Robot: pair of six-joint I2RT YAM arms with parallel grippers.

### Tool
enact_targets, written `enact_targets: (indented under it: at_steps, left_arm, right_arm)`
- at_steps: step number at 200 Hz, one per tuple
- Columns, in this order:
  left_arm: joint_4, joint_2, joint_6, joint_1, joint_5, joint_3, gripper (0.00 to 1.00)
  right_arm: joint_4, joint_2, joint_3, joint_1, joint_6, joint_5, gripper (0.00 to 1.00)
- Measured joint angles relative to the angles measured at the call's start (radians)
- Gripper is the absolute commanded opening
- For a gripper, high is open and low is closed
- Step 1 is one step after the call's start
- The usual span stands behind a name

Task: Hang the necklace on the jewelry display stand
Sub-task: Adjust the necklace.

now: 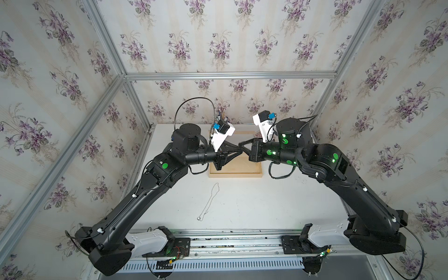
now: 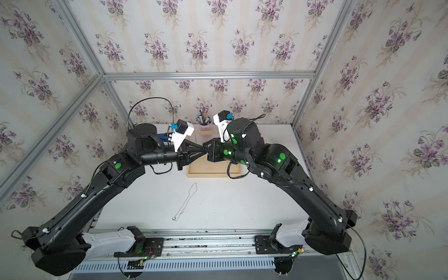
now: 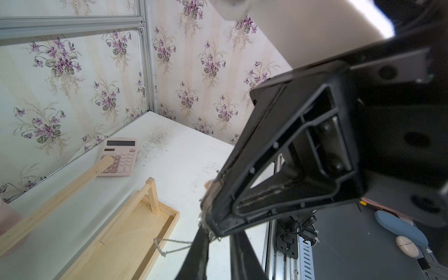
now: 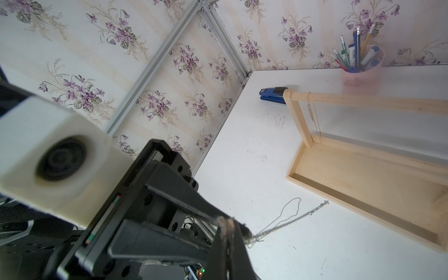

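The jewelry display stand (image 1: 235,175) (image 4: 363,101) stands at the back of the table. Above its tray my left gripper (image 1: 238,151) and right gripper (image 1: 242,145) meet tip to tip. A silver necklace (image 3: 173,241) (image 4: 291,220) hangs as a loop from that meeting point. My right gripper (image 4: 226,224) is shut, its frayed pads at the chain. My left gripper (image 3: 218,238) is closed down to a narrow gap with the chain running between its fingers; its tips are hidden behind the right one. A second thin necklace (image 1: 211,201) lies on the table in front of the stand.
Another fine chain (image 4: 311,111) hangs from the crossbar by one upright. A pink calculator (image 3: 120,156) lies beyond one end of the stand and a blue stapler (image 4: 271,94) beyond the other. A pink pen cup (image 2: 205,126) stands against the back wall.
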Motion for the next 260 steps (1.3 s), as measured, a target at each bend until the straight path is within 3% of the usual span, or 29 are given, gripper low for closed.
enact_targets:
  at_steps: [25,188,230,260]
  left_arm:
    - [-0.015,0.001,0.0,0.001,0.0,0.007,0.0]
    - [-0.005,-0.011,0.007,0.0,-0.014,-0.006,0.0]
    - [0.002,-0.011,-0.001,0.0,-0.041,-0.007,0.0]
    - [0.009,-0.011,-0.009,0.001,-0.042,-0.007,0.0]
  right_arm:
    - [0.016,-0.001,-0.008,0.0,0.008,-0.001,0.0]
    - [0.053,-0.035,-0.054,0.0,0.011,-0.023,0.02]
    - [0.076,-0.052,-0.077,0.0,0.011,-0.031,0.31]
    - [0.097,-0.085,-0.092,-0.002,0.011,-0.029,0.34]
